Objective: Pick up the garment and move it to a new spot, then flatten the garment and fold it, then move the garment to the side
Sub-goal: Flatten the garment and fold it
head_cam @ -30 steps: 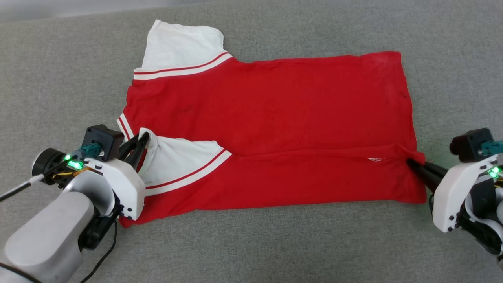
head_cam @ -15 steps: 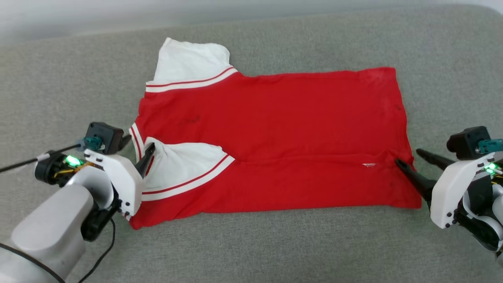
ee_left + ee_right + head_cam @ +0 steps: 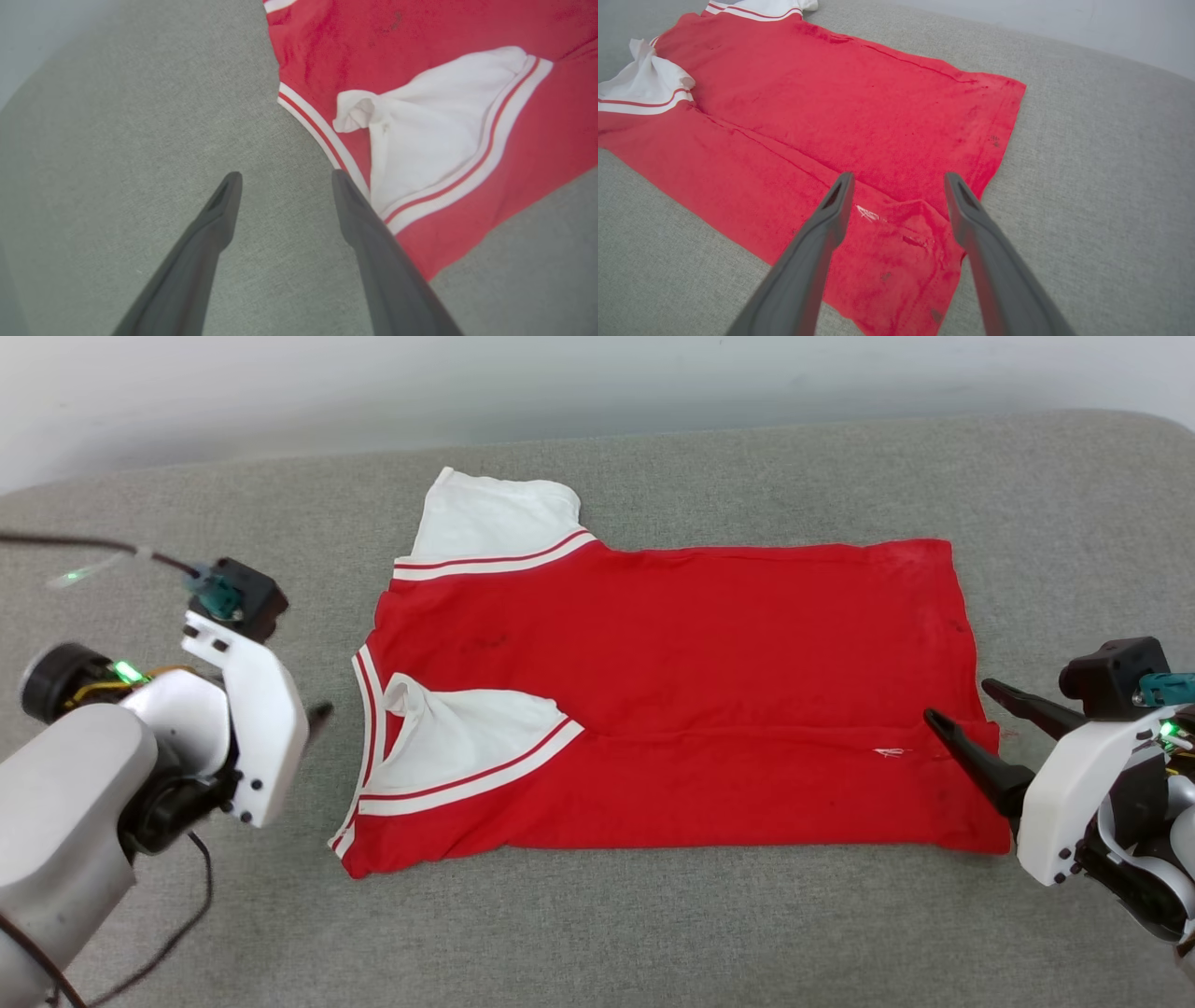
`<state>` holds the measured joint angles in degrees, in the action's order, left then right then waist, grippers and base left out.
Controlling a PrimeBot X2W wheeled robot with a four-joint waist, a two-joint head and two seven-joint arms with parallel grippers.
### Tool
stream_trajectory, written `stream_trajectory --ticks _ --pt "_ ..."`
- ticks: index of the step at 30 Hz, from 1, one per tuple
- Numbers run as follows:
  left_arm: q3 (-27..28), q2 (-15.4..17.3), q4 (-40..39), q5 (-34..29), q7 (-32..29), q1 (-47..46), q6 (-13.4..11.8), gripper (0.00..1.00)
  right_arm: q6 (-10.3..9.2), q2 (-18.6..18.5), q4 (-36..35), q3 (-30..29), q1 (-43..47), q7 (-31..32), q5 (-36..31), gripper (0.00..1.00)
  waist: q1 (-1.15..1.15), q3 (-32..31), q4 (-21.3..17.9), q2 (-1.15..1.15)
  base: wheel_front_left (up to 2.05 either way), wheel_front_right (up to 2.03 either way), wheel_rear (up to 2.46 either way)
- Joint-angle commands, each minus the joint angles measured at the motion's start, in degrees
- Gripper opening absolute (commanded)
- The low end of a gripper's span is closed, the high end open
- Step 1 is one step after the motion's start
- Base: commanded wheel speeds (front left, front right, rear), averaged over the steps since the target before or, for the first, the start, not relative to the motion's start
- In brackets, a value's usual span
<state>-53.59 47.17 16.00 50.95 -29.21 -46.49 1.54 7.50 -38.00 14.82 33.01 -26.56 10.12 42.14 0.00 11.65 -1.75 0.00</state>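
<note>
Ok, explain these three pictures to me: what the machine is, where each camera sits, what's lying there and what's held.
This is a two-armed wheeled robot. The wide picture comes from a camera on its head; the other two come from cameras on its wrists, each looking along that arm's two dark fingers. On the grey surface lies a red T-shirt with white sleeves, its near side folded inward. The left fingers are beside the collar, the right fingers at the hem. Both pairs stand open; nothing is held.

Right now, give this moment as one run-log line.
garment: near edge folded over, flat | left gripper: open, beside collar | right gripper: open at hem
</note>
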Motion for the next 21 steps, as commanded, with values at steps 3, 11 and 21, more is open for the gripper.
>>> stream_trajectory --ticks 3,11,21 --pt "-0.73 0.25 -2.21 3.52 -6.82 -1.16 0.63 1.0 -0.02 0.56 -0.6 -0.45 0.79 0.33 -0.63 1.0 0.0 0.25 -0.01 0.0 0.0 0.0 0.0" --pt "-2.5 -0.77 -3.54 11.4 -20.74 -0.51 -0.34 1.0 -0.02 1.91 -0.81 -0.53 -0.32 1.41 -0.5 1.0 0.0 1.97 -1.05 0.0 0.0 0.0 0.0" --pt "-5.5 -2.93 2.77 12.42 -23.86 2.77 -0.58 1.0 -0.02 3.5 1.16 1.32 -3.09 1.45 0.25 1.0 0.0 4.37 -3.35 0.0 0.0 0.0 0.0"
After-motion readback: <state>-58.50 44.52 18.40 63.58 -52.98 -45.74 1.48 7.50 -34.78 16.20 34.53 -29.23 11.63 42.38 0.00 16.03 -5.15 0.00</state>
